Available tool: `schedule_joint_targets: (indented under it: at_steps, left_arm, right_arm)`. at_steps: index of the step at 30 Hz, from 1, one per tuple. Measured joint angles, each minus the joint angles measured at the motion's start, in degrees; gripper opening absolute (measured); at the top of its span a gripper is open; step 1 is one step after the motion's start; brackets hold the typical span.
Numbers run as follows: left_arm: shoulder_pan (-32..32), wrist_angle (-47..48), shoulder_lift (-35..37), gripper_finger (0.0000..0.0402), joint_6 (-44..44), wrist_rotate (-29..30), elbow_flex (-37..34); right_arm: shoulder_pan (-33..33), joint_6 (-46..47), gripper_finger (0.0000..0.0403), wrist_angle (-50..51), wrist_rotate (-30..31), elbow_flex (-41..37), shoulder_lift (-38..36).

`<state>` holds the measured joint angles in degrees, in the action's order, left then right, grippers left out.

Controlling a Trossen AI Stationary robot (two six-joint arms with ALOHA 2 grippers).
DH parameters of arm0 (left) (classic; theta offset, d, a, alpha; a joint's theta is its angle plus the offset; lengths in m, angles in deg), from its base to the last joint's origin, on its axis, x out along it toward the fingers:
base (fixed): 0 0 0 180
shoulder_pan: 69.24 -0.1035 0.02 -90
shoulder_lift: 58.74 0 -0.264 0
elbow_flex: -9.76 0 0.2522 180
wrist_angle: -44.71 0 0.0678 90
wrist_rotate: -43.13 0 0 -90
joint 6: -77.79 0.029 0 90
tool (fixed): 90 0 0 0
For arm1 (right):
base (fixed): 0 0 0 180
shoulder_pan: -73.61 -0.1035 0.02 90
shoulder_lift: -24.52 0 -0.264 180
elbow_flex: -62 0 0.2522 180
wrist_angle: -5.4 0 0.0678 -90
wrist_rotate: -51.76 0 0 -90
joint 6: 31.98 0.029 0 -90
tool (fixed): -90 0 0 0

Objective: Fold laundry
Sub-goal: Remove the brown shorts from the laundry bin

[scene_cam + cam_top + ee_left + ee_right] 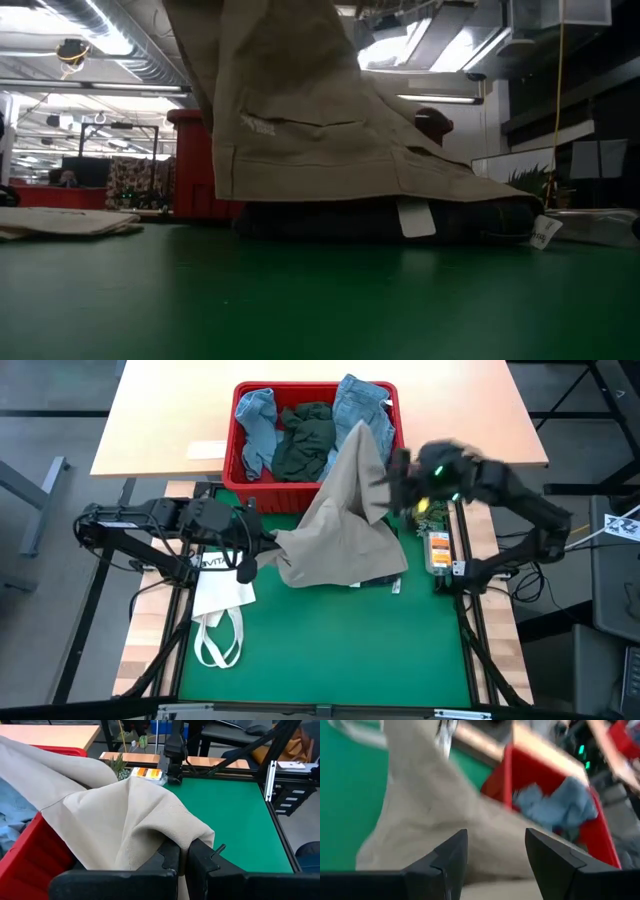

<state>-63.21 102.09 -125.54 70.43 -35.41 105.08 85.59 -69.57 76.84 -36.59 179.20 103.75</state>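
Observation:
A beige piece of laundry hangs from the front rim of the red bin down onto the green mat. Its lower part covers a dark garment with white tags. My left gripper is shut on the beige piece's left side. My right gripper is blurred and stands open beside the beige piece's upper right part, near the bin's front right corner. In the right wrist view the beige piece fills the space beyond the open fingers. Light blue pieces and a dark green-grey piece lie in the bin. My left gripper pinches a bunched fold of the beige piece between its two fingers, coming from the table's left and slanting downward. The cloth drapes over the fingers; from there it runs slack up to the bin and down onto the mat. My right gripper: I cannot tell whether it touches the beige piece.
A white tote bag lies flat on the mat at the left, by the left arm. An orange packet and a small plant sit at the mat's right edge. The near half of the green mat is free.

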Motion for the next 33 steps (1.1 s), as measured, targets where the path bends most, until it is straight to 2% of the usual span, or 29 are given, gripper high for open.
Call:
schedule_joint_targets:
  at_steps: [4, 8, 13, 18, 33]
  left_arm:
    - [0.0, 0.0, 0.0, 0.0006, 0.0, 0.0, 0.0]
    - [0.0, 0.0, 0.0, 0.0006, 0.0, 0.0, 0.0]
    - [0.0, 0.1, 0.0, 0.0006, 0.0, 0.0, 0.0]
    - [0.0, 0.1, 0.0, 0.0006, 0.0, 0.0, 0.0]
    - [0.0, 0.1, 0.0, 0.0006, 0.0, 0.0, 0.0]
  right_arm:
    - [-10.2, 2.8, 0.0199, 2.3, 14.0, 0.0, 4.7]
    - [-18.4, 2.7, 0.0199, 2.4, 21.7, 0.0, 10.4]
    - [-25.5, 2.8, 0.0199, 2.0, 24.9, 0.0, 17.1]
    - [-29.9, 4.3, 0.0199, 2.4, 29.0, 0.0, 23.9]
    - [-34.7, 12.7, 0.0199, 2.7, 43.0, 0.0, 40.6]
